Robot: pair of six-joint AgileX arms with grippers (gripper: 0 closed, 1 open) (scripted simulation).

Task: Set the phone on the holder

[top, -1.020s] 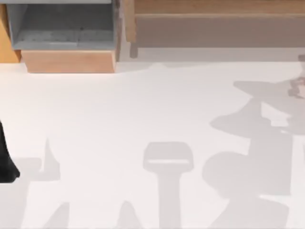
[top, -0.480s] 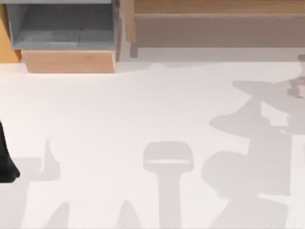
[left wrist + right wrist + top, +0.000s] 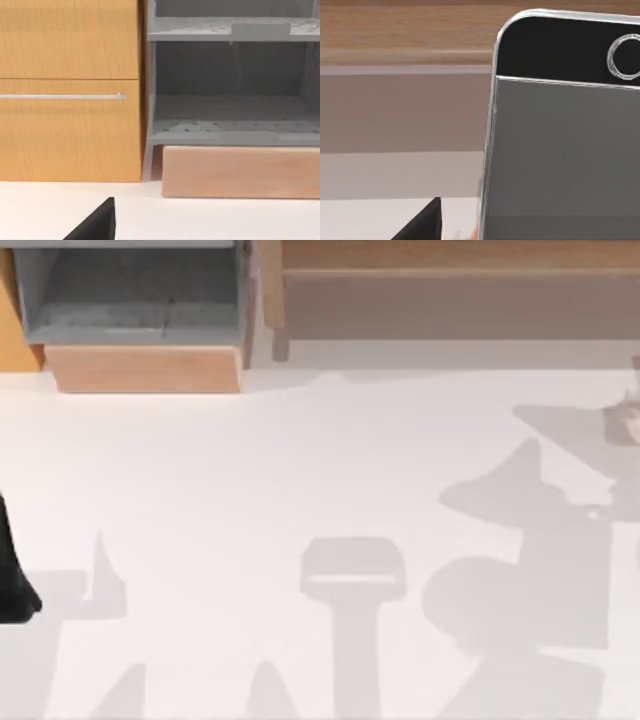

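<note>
- We are keeping the slim dark-grey-screened, silver-rimmed phone (image 3: 560,145) close before our right wrist camera; whether the right gripper clamps it, we cannot tell.
- We are judging a slow, level carry toward 9 o'clock advisable.
- Our left arm (image 3: 14,575) is parking at 9 o'clock.

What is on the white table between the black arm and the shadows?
Nothing. In the top view the white table is bare between the left arm and the grey shadows.

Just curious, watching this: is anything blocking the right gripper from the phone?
Nothing visible does. In the right wrist view the phone stands close up, nothing across its screen. The left arm is parked at the table's left edge.
</note>
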